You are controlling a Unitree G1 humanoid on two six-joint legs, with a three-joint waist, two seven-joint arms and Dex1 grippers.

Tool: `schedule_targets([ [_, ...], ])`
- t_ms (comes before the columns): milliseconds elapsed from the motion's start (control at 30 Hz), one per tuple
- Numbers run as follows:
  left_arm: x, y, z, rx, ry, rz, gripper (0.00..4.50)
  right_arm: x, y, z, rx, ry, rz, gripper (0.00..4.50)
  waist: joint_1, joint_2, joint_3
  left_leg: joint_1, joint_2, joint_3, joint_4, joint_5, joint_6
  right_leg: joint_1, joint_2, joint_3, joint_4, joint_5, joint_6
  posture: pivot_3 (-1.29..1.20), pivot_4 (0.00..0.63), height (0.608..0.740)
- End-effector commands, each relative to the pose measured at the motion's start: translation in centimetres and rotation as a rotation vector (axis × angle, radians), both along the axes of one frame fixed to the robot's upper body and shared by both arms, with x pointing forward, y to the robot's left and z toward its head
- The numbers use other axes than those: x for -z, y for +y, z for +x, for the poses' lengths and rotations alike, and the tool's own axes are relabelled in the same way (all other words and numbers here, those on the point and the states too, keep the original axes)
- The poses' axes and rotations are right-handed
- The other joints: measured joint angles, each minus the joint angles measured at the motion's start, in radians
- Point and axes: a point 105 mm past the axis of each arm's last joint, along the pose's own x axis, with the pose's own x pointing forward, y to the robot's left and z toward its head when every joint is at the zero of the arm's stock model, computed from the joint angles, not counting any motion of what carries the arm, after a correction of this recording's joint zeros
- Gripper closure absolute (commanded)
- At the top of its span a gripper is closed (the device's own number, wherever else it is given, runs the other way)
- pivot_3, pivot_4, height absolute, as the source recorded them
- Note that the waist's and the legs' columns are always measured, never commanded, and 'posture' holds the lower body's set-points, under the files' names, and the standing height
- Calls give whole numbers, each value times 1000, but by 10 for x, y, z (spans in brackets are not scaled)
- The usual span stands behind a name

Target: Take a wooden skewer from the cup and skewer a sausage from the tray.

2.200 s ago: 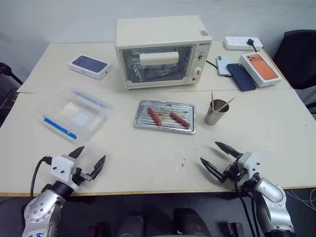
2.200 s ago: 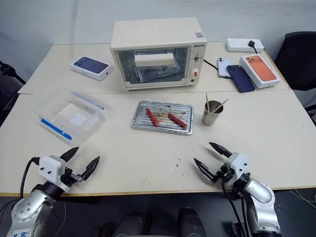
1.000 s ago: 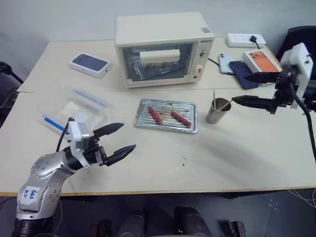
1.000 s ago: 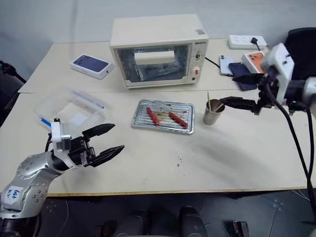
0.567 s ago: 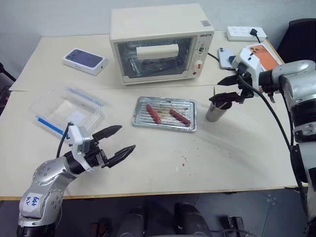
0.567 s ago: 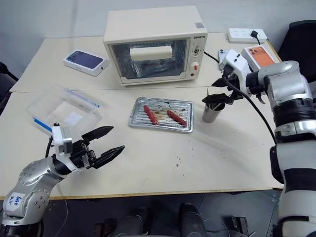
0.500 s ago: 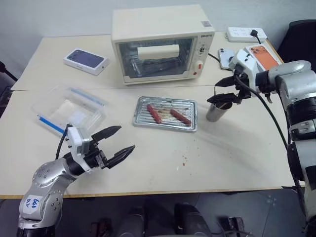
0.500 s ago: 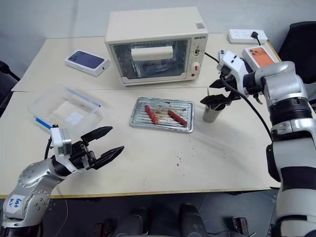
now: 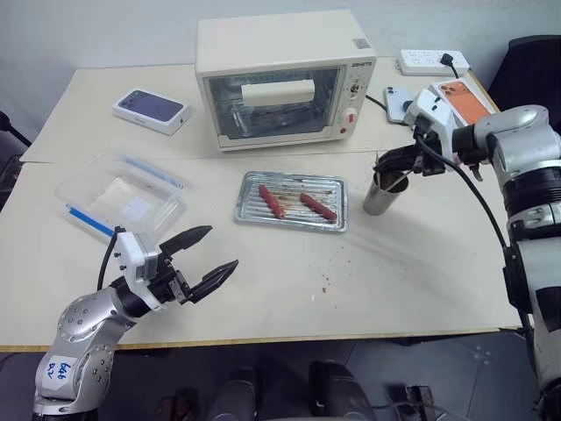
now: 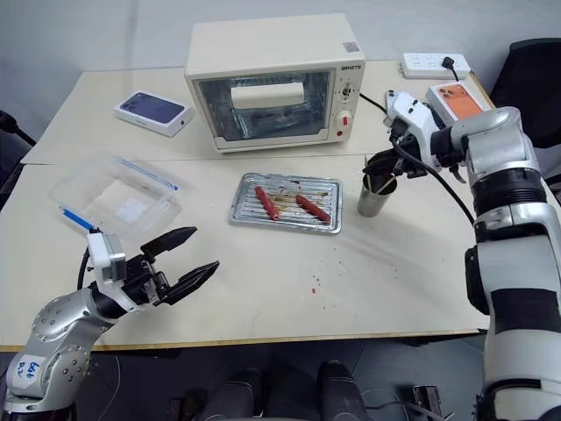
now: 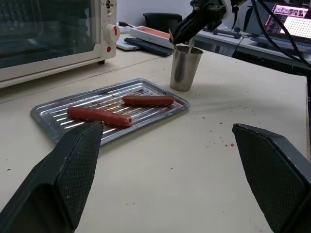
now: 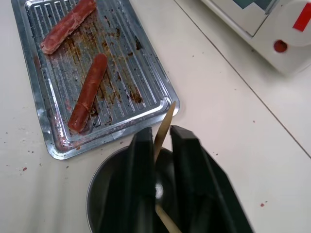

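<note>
The metal cup (image 9: 379,200) stands just right of the tray (image 9: 289,175). Two reddish sausages (image 9: 271,201) (image 9: 316,207) lie side by side on the tray's ridged bottom. My right gripper (image 12: 161,132) reaches down into the cup's mouth, and it is shut on a wooden skewer (image 12: 167,114) whose pointed end sticks up between the fingers. A second stick lies lower inside the cup. My left gripper (image 9: 222,246) hovers open and empty near the table's front left, pointing toward the tray.
A cream toaster oven (image 9: 280,79) stands behind the tray. A clear plastic box with a blue strip (image 9: 123,193) lies at the left, a phone box (image 9: 147,107) behind it. Phones, an orange box (image 9: 465,98) and a power strip (image 9: 429,61) sit at the back right.
My right gripper has come forward and up over the cup and closed on a skewer. The left gripper has stayed open and moved up and to the right.
</note>
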Motion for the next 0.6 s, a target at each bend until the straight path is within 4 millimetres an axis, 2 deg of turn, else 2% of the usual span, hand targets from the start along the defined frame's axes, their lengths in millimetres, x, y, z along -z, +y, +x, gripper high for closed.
schedule_targets([
  [33, -11, -6, -3, 21, -62, 7, 0, -28, -4, -5, -23, -66, 43, 4447, 1, 0, 0, 0, 0, 0, 0, 0, 0, 0, 0, 0, 0, 0, 0, 0, 150, 740],
  [133, -12, -6, -3, 27, -63, 4, 0, -45, -8, -12, -42, -75, 84, 4447, 1, 0, 0, 0, 0, 0, 0, 0, 0, 0, 0, 0, 0, 0, 0, 0, 150, 740],
  [233, -12, -7, -2, 31, -62, 0, 0, -66, -15, -29, -114, -87, 129, 4447, 3, 0, 0, 0, 0, 0, 0, 0, 0, 0, 0, 0, 0, 0, 0, 0, 150, 740],
  [433, -14, -7, 0, 51, -48, -41, 0, -118, -23, -54, -193, -180, 336, 4447, 4, 0, 0, 0, 0, 0, 0, 0, 0, 0, 0, 0, 0, 0, 0, 0, 150, 740],
  [500, -20, -11, 1, 83, -38, -97, 0, -126, -18, -59, -235, -158, 474, 4447, 2, 0, 0, 0, 0, 0, 0, 0, 0, 0, 0, 0, 0, 0, 0, 0, 150, 740],
  [600, -30, -19, 0, 144, -29, -167, 0, -127, -5, -64, -318, -113, 665, 4447, 1, 0, 0, 0, 0, 0, 0, 0, 0, 0, 0, 0, 0, 0, 0, 0, 150, 740],
])
